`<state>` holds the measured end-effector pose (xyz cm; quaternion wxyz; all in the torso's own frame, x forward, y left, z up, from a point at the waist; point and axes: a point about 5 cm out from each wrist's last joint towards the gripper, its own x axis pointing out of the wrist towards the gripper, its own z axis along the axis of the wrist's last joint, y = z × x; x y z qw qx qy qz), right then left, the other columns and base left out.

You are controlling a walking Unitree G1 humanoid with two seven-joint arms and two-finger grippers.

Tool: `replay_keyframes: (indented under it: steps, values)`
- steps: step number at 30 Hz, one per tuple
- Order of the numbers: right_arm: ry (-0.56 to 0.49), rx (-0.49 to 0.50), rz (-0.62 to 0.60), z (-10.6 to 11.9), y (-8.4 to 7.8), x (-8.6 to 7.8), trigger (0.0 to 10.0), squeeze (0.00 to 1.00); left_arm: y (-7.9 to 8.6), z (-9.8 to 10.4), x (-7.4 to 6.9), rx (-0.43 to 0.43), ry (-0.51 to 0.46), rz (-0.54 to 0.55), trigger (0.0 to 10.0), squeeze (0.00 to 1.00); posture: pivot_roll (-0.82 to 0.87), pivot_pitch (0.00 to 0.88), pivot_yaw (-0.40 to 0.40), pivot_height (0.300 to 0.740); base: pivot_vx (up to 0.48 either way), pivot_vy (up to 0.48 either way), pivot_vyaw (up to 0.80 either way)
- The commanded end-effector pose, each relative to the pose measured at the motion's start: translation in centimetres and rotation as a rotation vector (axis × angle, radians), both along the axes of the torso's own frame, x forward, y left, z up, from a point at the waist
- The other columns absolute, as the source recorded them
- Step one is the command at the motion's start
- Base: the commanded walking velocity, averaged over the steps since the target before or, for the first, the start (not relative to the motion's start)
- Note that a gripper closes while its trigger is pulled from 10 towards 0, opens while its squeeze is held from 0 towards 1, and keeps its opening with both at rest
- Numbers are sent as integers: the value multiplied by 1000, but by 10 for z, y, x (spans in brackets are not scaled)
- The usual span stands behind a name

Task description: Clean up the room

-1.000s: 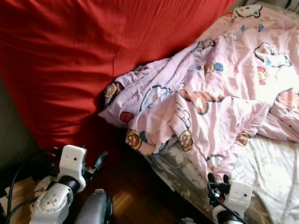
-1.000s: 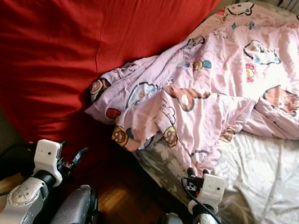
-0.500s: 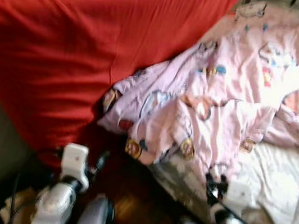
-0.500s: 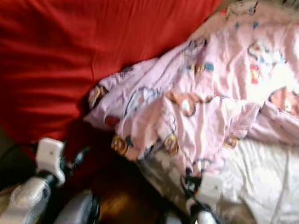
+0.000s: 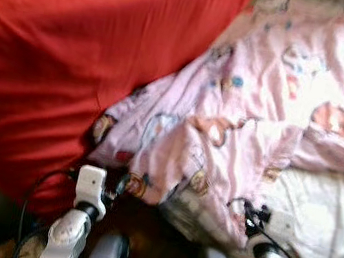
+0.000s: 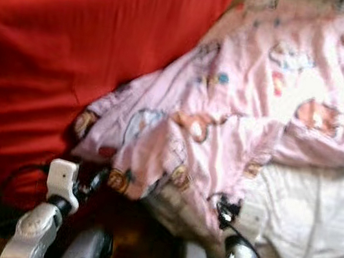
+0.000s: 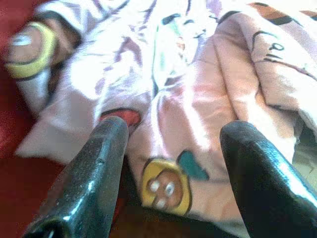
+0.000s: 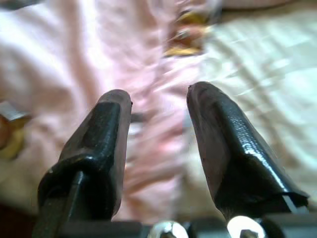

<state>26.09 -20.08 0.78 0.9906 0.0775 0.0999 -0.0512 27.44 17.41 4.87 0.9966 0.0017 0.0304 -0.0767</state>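
Head views blurred; pink quilt [image 5: 246, 114] prints smeared.

head views downward, wrists near quilt [image 7: 188, 99]

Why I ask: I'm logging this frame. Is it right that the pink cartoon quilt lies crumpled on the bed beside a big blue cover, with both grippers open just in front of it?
One thing is wrong: the big cover is red, not blue, as the left eye view shows. The rest holds: the pink cartoon quilt lies crumpled on the bed, and the left gripper and right gripper are open just in front of it.
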Motion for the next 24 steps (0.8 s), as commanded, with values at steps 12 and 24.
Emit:
replay_keyframes:
  steps: [12, 24]
  values:
    - [127, 26, 126, -15, 19, 4, 10000, 1000, 9, -8, -8, 6, 37, 17, 10000, 0, 20, 230, 35, 611, 0, 0, 0]
    - [223, 72, 98, -29, 20, -3, 10000, 1000, 9, -8, -9, 6, 41, 10, 10000, 0, 28, 218, 41, 611, 0, 0, 0]
